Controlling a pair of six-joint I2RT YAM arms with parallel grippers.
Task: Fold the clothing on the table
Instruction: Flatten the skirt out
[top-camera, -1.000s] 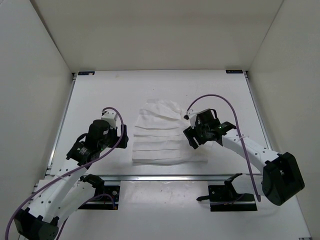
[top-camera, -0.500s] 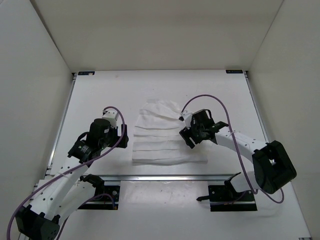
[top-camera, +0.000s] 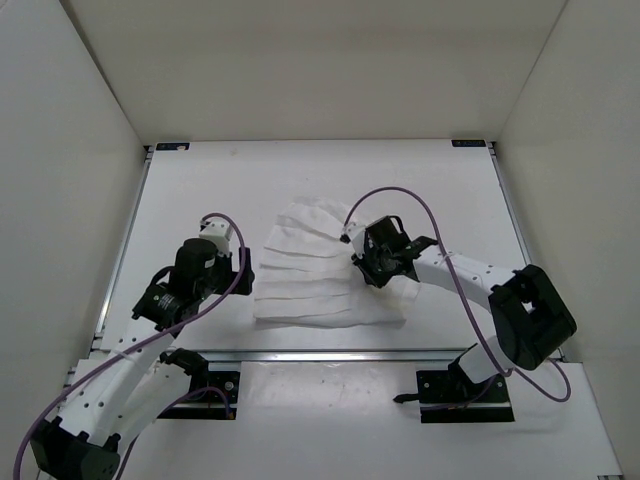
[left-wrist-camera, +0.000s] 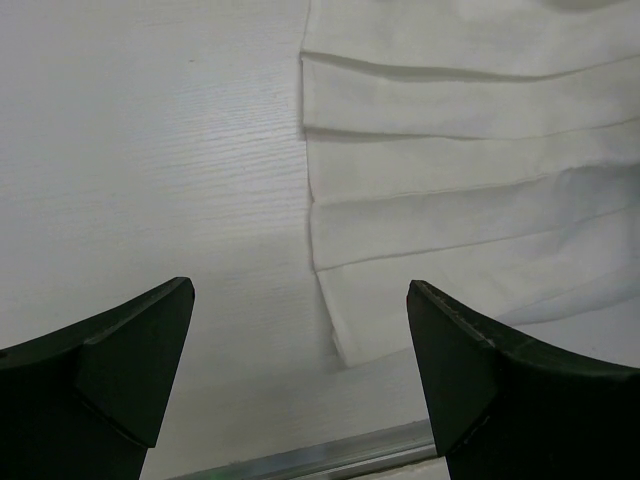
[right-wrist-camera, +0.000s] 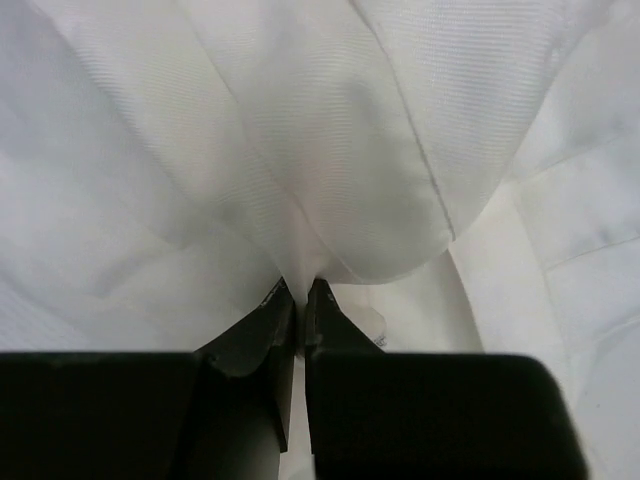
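Observation:
The white pleated clothing (top-camera: 310, 275) lies in the middle of the table (top-camera: 190, 200), and its creased left edge (left-wrist-camera: 440, 170) shows in the left wrist view. My right gripper (top-camera: 366, 262) sits on the garment's right side, shut on a pinched ridge of the fabric (right-wrist-camera: 330, 190), which bulges up just ahead of the closed fingers (right-wrist-camera: 270, 330). My left gripper (top-camera: 232, 262) hovers left of the clothing, open wide with nothing between its dark fingers (left-wrist-camera: 130, 350); the garment's near left corner (left-wrist-camera: 345, 350) lies between them on the table below.
A thin metal rail (top-camera: 330, 353) runs along the table's near edge, just below the clothing, and also shows as the metal rail (left-wrist-camera: 330, 455) under the left gripper. White walls enclose the table on three sides. Purple cables loop above both arms.
The right gripper moved left onto the clothing and shut on a fold of fabric. The garment shifted slightly left and bunched at its right side. The left arm barely moved.

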